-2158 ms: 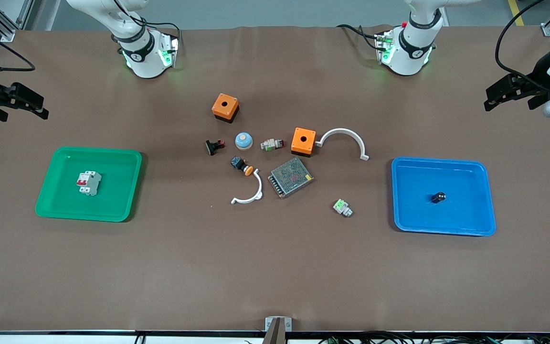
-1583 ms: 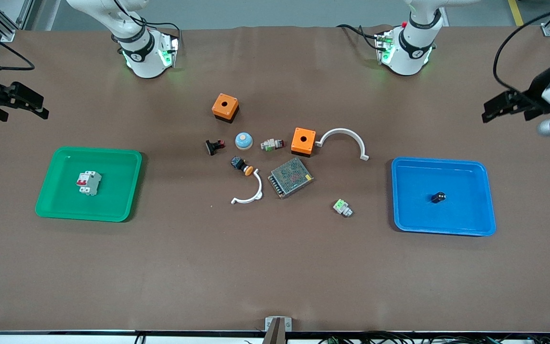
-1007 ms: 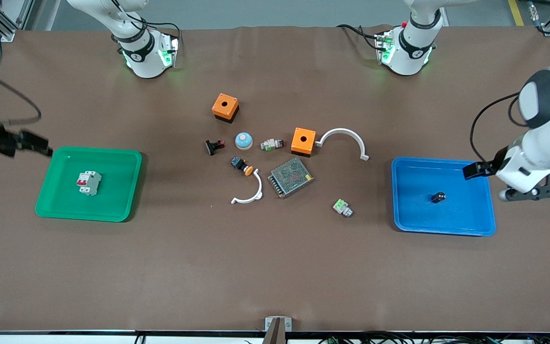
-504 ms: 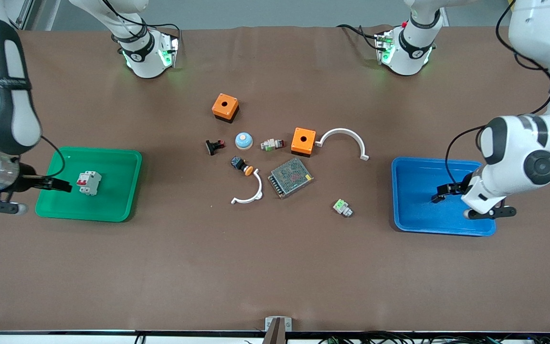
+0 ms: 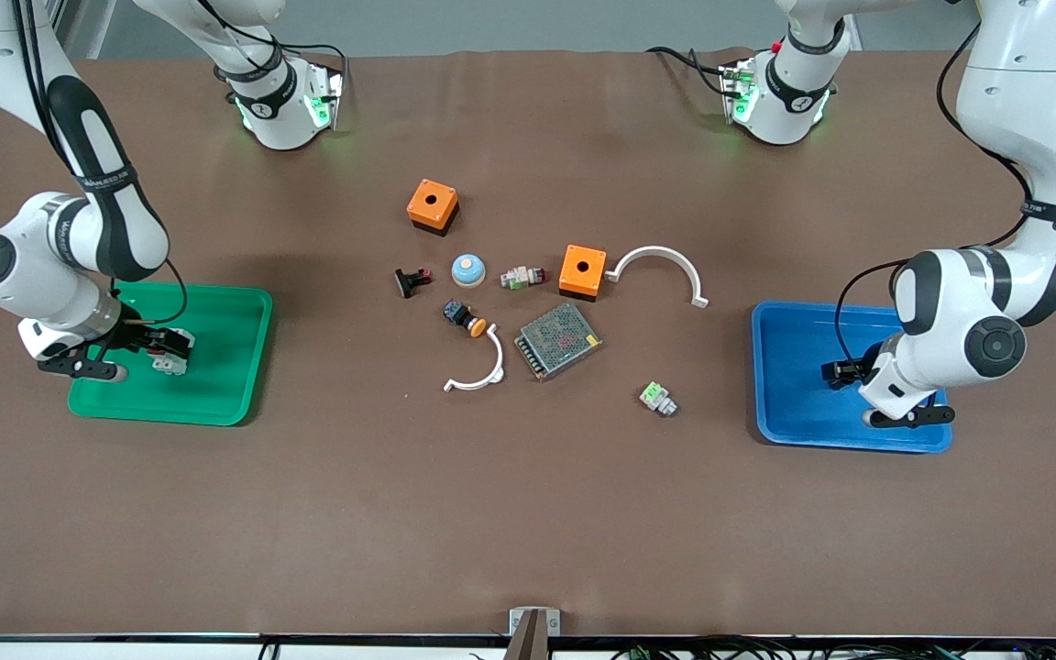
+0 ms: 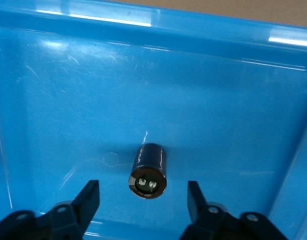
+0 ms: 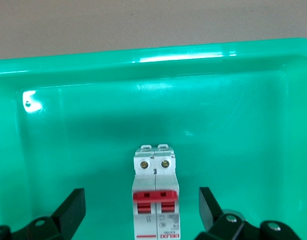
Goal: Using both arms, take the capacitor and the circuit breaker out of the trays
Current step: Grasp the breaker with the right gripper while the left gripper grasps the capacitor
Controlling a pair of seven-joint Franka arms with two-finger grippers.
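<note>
The breaker [image 7: 155, 195], a white-grey block with red levers, lies flat in the green tray [image 5: 225, 367] at the right arm's end of the table. My right gripper [image 7: 141, 200] is open, low over the tray, with one finger on each side of the breaker and not touching it. In the front view it [image 5: 159, 346] covers most of the breaker [image 5: 168, 366]. The capacitor [image 6: 148, 171], a small black cylinder, stands on its end in the blue tray [image 5: 794, 422]. My left gripper [image 6: 142, 194] is open and straddles it without touching it. In the front view it [image 5: 842, 371] hides the capacitor.
In the middle of the table lie two orange boxes [image 5: 433, 205] [image 5: 582, 269], a mesh-covered box [image 5: 558, 340], two white arcs [image 5: 661, 266] [image 5: 482, 371], a white-and-green block [image 5: 657, 398], a blue dome [image 5: 468, 269], an orange-capped push button [image 5: 464, 317] and a red-tipped black part [image 5: 412, 280].
Both arms have swung in from the table's ends and come down over their trays. The grippers now straddle the breaker and the capacitor, neither of which has moved.
</note>
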